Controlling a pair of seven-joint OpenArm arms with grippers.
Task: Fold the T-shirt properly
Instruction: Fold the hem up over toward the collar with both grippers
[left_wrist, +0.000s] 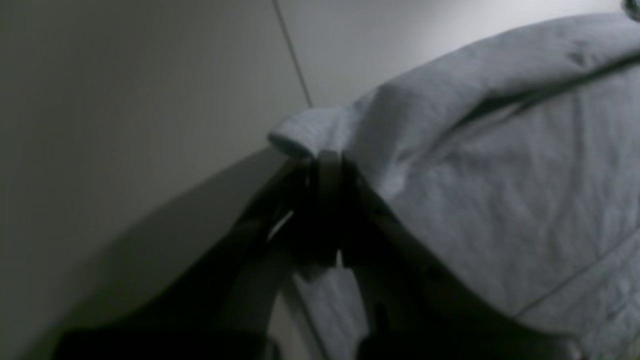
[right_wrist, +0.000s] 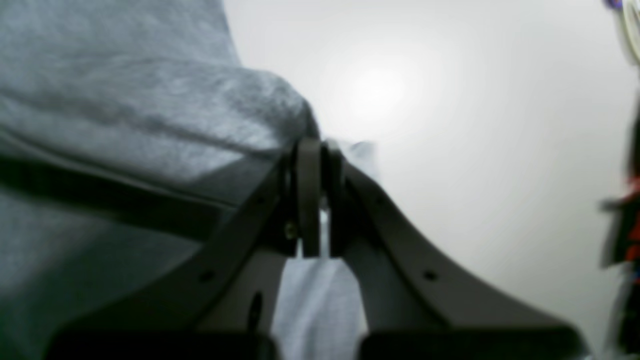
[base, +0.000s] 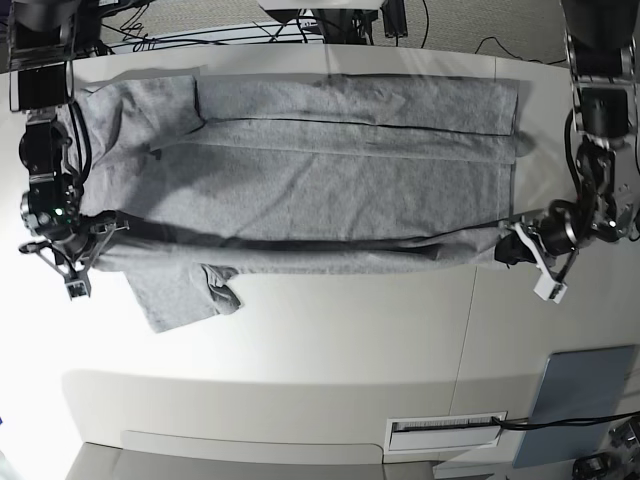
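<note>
Two grippers pinch the T-shirt (base: 330, 170) at mid-frame edges of the base view: the right gripper (right_wrist: 315, 150) with jaws closed on a fabric fold at left, the left gripper (left_wrist: 325, 160) likewise clamped on cloth at right. No lettering shows; the plain grey side faces up. Nearest, a grey-blue pad (base: 575, 405) lies lower right on the white table (base: 330, 340). Cables (base: 250, 25) trail beyond the far edge.

Heather-grey T-shirt (base: 330, 170), plain on the side showing, pinched between dark, possibly black fingers (right_wrist: 307, 190); beneath them a white table (base: 330, 340), blue-grey pad (base: 585, 400) off beside.
</note>
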